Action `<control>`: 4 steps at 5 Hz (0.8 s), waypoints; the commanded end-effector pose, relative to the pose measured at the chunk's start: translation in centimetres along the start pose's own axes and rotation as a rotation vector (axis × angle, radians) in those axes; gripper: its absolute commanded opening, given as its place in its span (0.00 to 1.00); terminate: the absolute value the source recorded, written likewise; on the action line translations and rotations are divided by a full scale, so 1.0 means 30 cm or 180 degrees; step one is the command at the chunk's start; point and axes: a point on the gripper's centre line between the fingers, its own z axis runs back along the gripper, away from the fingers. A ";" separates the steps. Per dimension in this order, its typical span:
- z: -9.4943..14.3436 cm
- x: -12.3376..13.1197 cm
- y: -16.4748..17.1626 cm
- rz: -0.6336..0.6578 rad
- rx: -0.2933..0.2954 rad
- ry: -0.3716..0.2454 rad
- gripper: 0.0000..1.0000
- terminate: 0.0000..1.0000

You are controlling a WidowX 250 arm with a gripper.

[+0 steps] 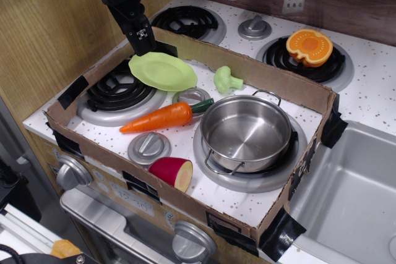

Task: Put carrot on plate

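The orange carrot [158, 118] with a dark green stem end lies on the speckled stove top, tip pointing left, stem touching the steel pot [245, 133]. The light yellow-green plate [163, 71] rests on the back edge of the left burner [117, 94], just behind the carrot. My black gripper [145, 44] hangs at the back left, just above and behind the plate's far rim and apart from the carrot. Its fingers overlap from this angle, so I cannot tell whether they are open or shut. Nothing shows between them.
A cardboard wall [272, 78] rings the work area. Inside are a green broccoli toy [226, 79], a red and yellow halved fruit [172, 172] and a grey knob [148, 146]. An orange halved fruit [309, 47] sits on the back right burner. A sink [352, 202] is at the right.
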 end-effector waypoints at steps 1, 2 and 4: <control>0.000 0.000 0.000 0.0000 0.0000 0.0000 1.00 0.00; 0.066 -0.020 -0.093 -0.0045 0.0199 0.0029 1.00 0.00; 0.102 -0.035 -0.244 -0.0071 0.0296 0.0095 1.00 0.00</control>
